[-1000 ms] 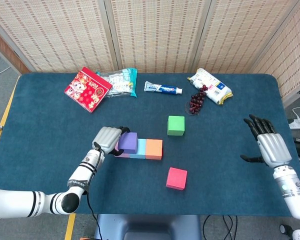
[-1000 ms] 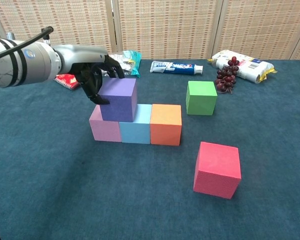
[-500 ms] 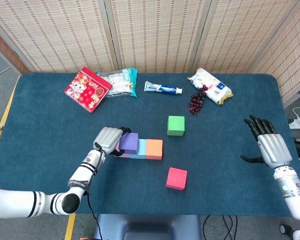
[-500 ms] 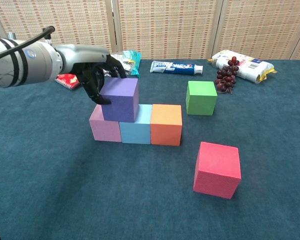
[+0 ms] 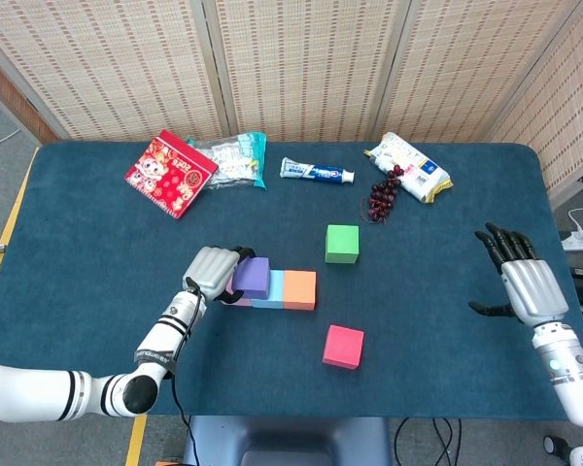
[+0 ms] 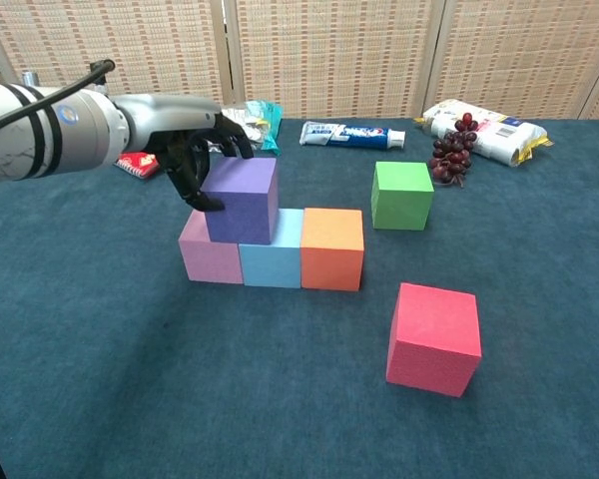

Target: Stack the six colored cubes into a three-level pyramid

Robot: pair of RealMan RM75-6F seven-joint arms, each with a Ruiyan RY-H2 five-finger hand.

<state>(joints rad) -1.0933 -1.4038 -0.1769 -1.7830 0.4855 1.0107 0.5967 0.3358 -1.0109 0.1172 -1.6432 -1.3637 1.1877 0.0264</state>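
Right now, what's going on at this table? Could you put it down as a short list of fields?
Bottom row: pink cube, light blue cube and orange cube, side by side and touching
Second level: purple cube, resting over the pink and light blue cubes
Left hand: fingers on the purple cube
Right hand: holds nothing, fingers spread, over the table's right side
Loose cubes: green cube, red cube, both on the table
Far edge: toothpaste, grapes, snack packets
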